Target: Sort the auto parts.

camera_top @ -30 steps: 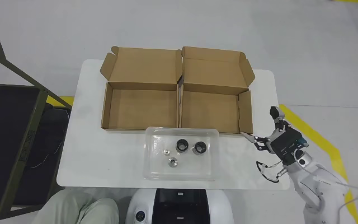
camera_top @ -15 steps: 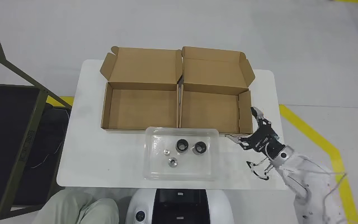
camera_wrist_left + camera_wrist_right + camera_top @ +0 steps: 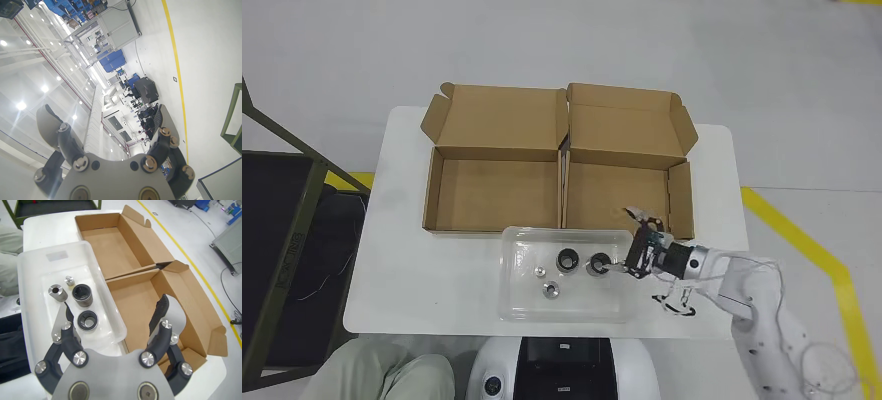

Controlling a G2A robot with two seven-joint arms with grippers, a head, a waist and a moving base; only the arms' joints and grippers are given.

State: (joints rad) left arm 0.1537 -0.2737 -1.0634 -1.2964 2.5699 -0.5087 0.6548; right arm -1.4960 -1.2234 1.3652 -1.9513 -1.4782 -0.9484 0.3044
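Observation:
A clear plastic bin [image 3: 565, 240] stands at the table's front middle. It holds two black bearings [image 3: 568, 260] [image 3: 599, 265], a small silver stud [image 3: 538, 269] and a silver cylinder [image 3: 550, 291]. My right gripper [image 3: 630, 244] hovers open over the bin's right end, one finger beside the nearer bearing [image 3: 88, 320], the other over the right cardboard box [image 3: 136, 302]. Nothing sits between its fingers [image 3: 162, 302]. The other bearing [image 3: 82, 295], the cylinder [image 3: 57, 292] and the stud [image 3: 69, 280] lie farther along the bin. My left gripper [image 3: 104, 119] is open, empty, and points off into the room.
Two open cardboard boxes, left [image 3: 492, 195] and right [image 3: 617, 198], stand side by side behind the bin with flaps raised. The white table [image 3: 402, 260] has bare room at both ends. A green metal frame [image 3: 282, 230] stands left of the table.
My right arm has swung left from beyond the table's right edge to above the bin's right end. Its gripper stayed open. The parts have not moved.

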